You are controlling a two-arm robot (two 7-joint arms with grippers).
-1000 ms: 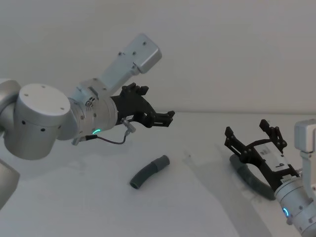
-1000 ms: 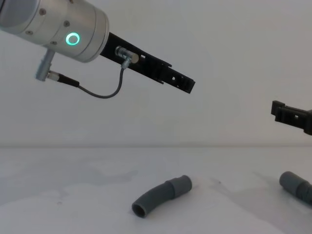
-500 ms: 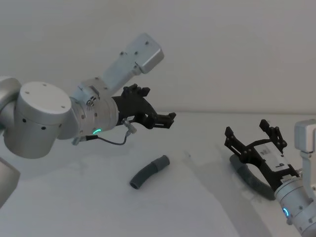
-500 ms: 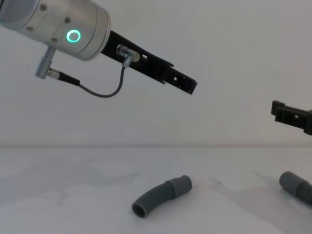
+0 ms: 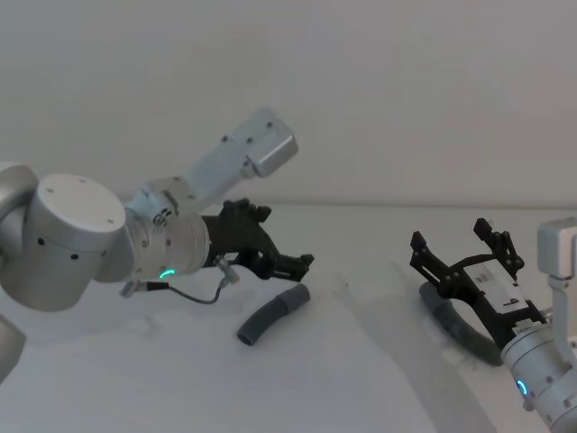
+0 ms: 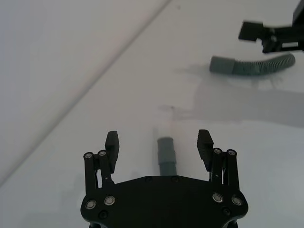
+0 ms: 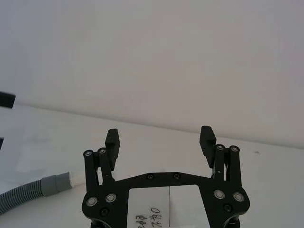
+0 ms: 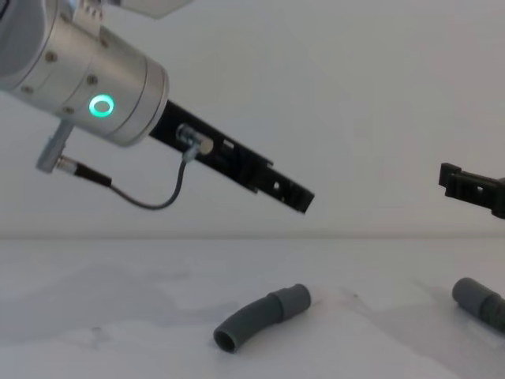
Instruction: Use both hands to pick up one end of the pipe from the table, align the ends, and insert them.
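Note:
A short curved grey pipe lies on the white table, its wider collar end pointing away from me. In the chest view the pipe shows its open mouth toward me. My left gripper hangs open well above it; in the left wrist view the collar sits between the open fingers of the left gripper, farther out. The second grey pipe piece lies at the right, ribbed with a smooth collar. My right gripper hovers open over it.
A pale grey wall rises behind the table's far edge. White table surface stretches between the two pipe pieces and to the left. The left arm's grey cable loops below its wrist.
My left gripper has come down and slightly back, from high above the table to lower, but still well above the curved pipe. The right gripper and both pipe pieces have not moved.

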